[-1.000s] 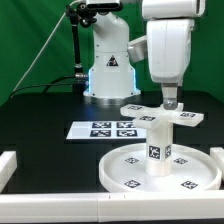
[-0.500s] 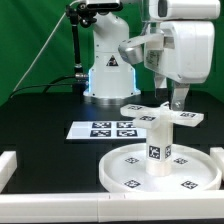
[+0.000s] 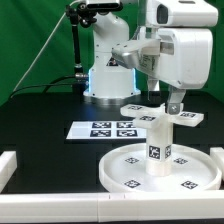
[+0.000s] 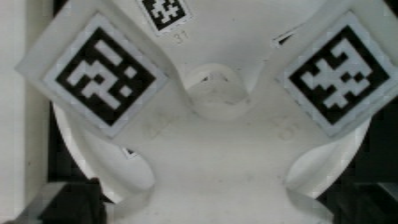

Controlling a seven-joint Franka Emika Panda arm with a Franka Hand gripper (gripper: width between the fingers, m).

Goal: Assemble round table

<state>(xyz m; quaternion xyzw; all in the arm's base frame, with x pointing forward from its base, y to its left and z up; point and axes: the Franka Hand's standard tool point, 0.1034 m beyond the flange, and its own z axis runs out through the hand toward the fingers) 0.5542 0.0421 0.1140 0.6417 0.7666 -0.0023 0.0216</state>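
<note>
- The gripper [image 3: 174, 104] hangs at one arm of the cross-shaped base [image 3: 160, 114], on the exterior view's right side of the piece; its fingers point straight down, and whether they are spread, closed or pinching the plastic cannot be told from either view
- The cross-shaped base lies flat on top of the cylinder leg [image 3: 155, 146], its arms reaching out level on all sides, so the tool stands off-centre from the leg's upright axis, toward the exterior view's right
- In the wrist view the cross-shaped base [image 4: 214, 150] fills the picture from close by, two tagged arms splayed either side of a small central boss; the fingertips are not clearly made out there
- The cylinder leg stands upright on the round disc [image 3: 195, 165], near its middle, and the disc rests rim-up on the black table [image 3: 40, 125] at the near right of the exterior view
- Judged from this, any turning of the base would go round the leg's vertical axis, which lies just beside the tool toward the exterior view's left
- The marker board [image 3: 103, 129] lies flat, apart from the disc
</note>
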